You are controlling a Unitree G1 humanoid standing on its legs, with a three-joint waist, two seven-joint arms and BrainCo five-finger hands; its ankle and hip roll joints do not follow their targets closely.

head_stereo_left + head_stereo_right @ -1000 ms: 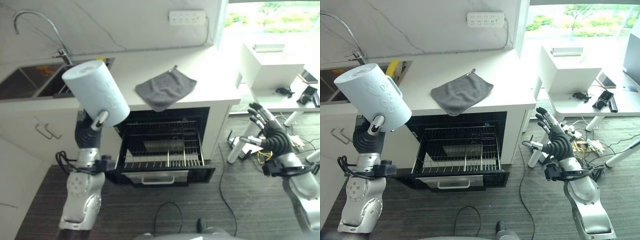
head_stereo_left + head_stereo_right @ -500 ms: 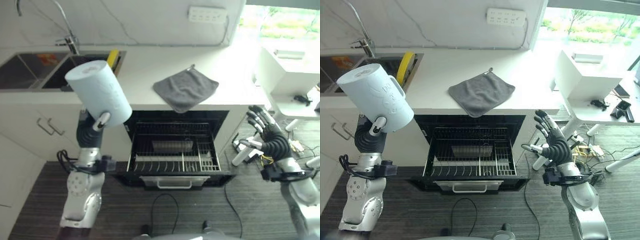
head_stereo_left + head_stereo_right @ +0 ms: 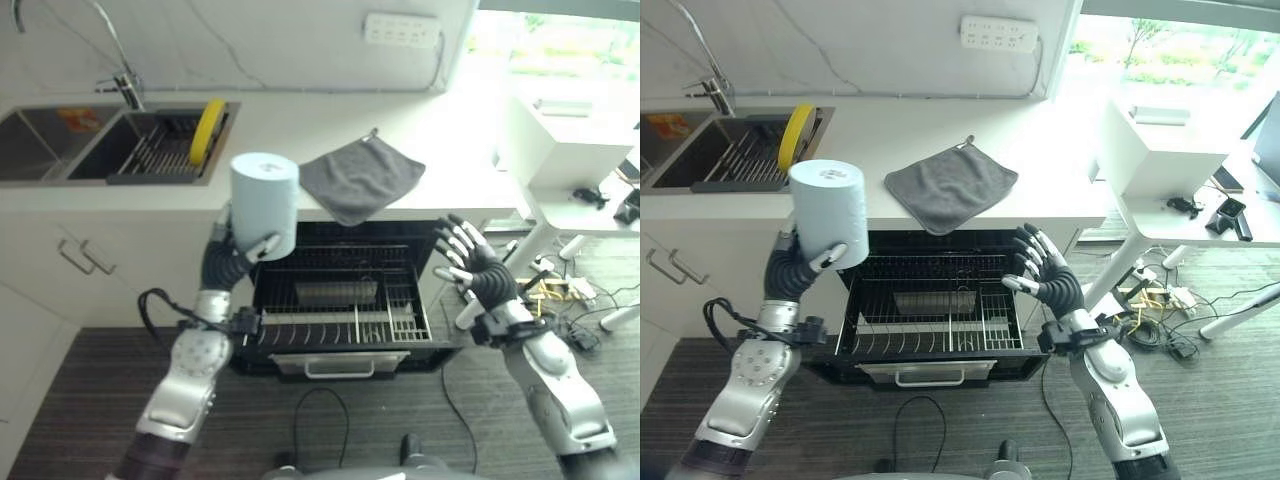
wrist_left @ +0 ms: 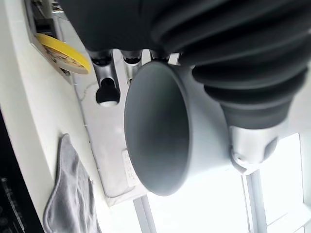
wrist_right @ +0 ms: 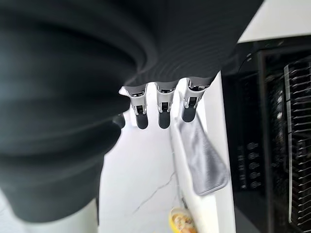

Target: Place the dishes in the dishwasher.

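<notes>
A pale blue mug (image 3: 265, 203) is held bottom-up in my left hand (image 3: 228, 263), whose thumb and fingers curl round its wall. It hangs in front of the counter edge, above the left side of the open dishwasher's wire rack (image 3: 340, 305). The left wrist view looks straight into the mug's opening (image 4: 155, 131), past the fingers (image 4: 108, 92). My right hand (image 3: 478, 282) hovers at the rack's right side with straight, spread fingers (image 5: 163, 109) and holds nothing. The pulled-out rack looks bare except for a grey insert at its back.
A grey cloth (image 3: 360, 178) lies on the white counter (image 3: 450, 170), drooping over the dishwasher's opening. At the left, the sink (image 3: 60, 150) holds a drying rack with a yellow plate (image 3: 208, 130). A white side table (image 3: 570, 150) and cables stand to the right.
My left hand has carried the mug right and lower, from beside the cabinet to above the rack's left side, and straightened it, still bottom-up. My right hand moved in towards the rack. The camera shifted.
</notes>
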